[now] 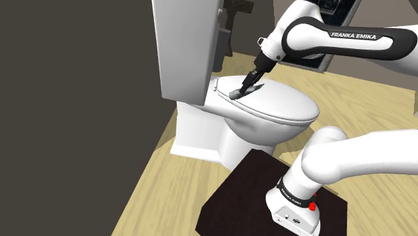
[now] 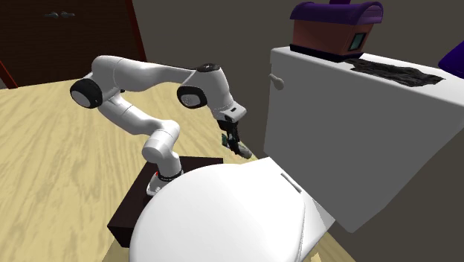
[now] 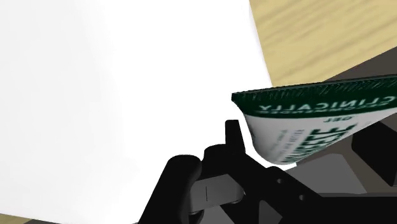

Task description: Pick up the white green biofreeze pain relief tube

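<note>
The tube (image 3: pixel 305 121) is white with a dark green crimped end and green lettering. It lies crosswise between my black fingers, and the nearer finger (image 3: pixel 234 137) presses its side. My gripper (image 3: pixel 308 139) is shut on it. In the shoulder view the gripper (image 1: pixel 242 86) hangs just over the back of the white toilet lid (image 1: pixel 285 106), close to the tank (image 1: pixel 184 47), with the tube (image 1: pixel 235 93) at its tips. In the second exterior view the gripper (image 2: pixel 235 141) holds the tube (image 2: pixel 244 151) at the lid's (image 2: pixel 216 216) far edge. I cannot tell whether the tube touches the lid.
The tall white tank (image 2: pixel 349 134) rises right beside the gripper. On its top stand a brown box with a purple roof (image 2: pixel 334 26) and a dark cloth (image 2: pixel 394 71). The dark stand (image 1: pixel 248 194) sits on a wooden floor (image 2: pixel 52 164) beside the toilet.
</note>
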Robot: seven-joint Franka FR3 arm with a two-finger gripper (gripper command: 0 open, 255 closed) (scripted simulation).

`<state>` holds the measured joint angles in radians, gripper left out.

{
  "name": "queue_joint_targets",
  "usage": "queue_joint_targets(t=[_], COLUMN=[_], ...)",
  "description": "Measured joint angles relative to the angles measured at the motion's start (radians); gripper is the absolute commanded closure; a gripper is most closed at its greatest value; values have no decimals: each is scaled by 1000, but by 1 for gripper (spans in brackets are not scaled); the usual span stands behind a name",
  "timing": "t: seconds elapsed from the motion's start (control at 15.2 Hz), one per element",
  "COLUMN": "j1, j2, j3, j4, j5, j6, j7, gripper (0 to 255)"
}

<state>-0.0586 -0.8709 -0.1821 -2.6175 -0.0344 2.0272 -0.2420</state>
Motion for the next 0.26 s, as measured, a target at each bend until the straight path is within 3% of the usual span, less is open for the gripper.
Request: queue_joint_targets(t=[0.26], j1=[4], j2=[4], j3=[7], j4=[50], j5=[4], j6=[-46], j7=[6], gripper=[255])
